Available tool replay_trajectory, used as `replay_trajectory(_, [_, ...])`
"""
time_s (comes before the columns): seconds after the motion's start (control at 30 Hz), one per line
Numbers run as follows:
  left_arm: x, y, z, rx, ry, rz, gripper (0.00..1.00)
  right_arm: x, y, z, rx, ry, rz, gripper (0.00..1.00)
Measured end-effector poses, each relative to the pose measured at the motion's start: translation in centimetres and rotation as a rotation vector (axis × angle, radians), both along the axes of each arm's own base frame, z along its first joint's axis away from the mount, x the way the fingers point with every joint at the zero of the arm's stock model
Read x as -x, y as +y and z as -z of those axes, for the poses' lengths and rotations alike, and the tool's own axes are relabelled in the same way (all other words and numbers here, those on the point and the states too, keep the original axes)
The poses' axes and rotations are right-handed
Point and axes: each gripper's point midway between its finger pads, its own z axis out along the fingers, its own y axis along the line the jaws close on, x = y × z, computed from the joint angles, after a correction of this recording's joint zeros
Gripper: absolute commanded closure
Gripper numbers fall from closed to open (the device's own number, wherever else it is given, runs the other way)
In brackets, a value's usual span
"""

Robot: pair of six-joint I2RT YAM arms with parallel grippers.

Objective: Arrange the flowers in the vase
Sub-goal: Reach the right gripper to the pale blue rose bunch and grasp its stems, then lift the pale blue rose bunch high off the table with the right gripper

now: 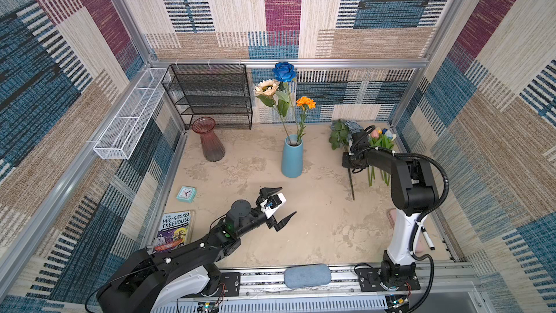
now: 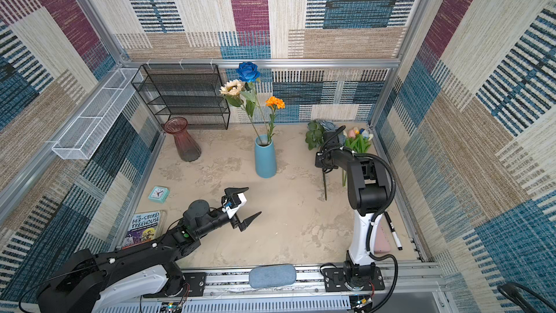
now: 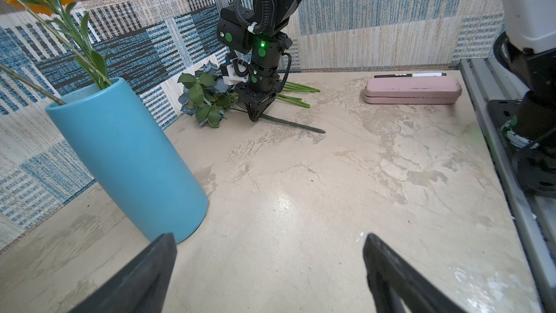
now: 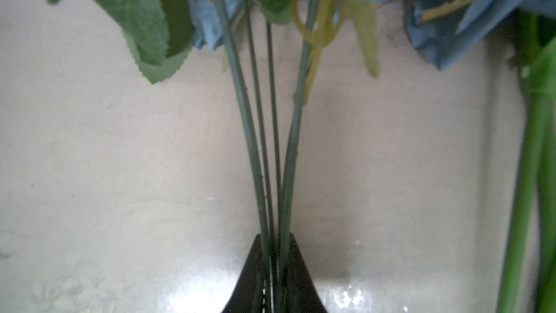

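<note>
Walls (image 1: pixel 282 10): woven patchwork panels on three sides, with blue, maroon, cream and tan blocks and striped bands. Aluminium extrusion frame (image 1: pixel 331 63) runs up the corners and across the back wall. Tabletop (image 1: pixel 316 230): beige, marbled, mottled with stains and slightly glossy, with a soft glare patch (image 3: pixel 285 203) in the left wrist view. Black mesh shelf rack (image 1: pixel 210 94), multi-tier, stands against the back wall near the left corner. White mesh tray (image 1: pixel 129 118) is mounted on the left wall's rail. Light is even and diffuse, shadows faint.
</note>
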Motion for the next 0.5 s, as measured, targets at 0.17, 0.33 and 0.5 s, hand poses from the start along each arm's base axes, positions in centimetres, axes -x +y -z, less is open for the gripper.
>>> replay_trajectory(0.17, [0.0,0.0,0.0,0.000,0.000,0.000,0.00,0.3,0.9,-3.2,-0.049,-0.049,-0.022,0.95])
replay_trajectory(0.33, [0.0,0.0,0.0,0.000,0.000,0.000,0.00,0.3,1.8,-8.1,-0.112,-0.173,-0.041,0.96])
replay_trajectory(0.5, [0.1,0.0,-0.2,0.004,-0.005,0.001,0.00,1.6,3.1,-14.9,-0.200,-0.378,-0.091,0.97])
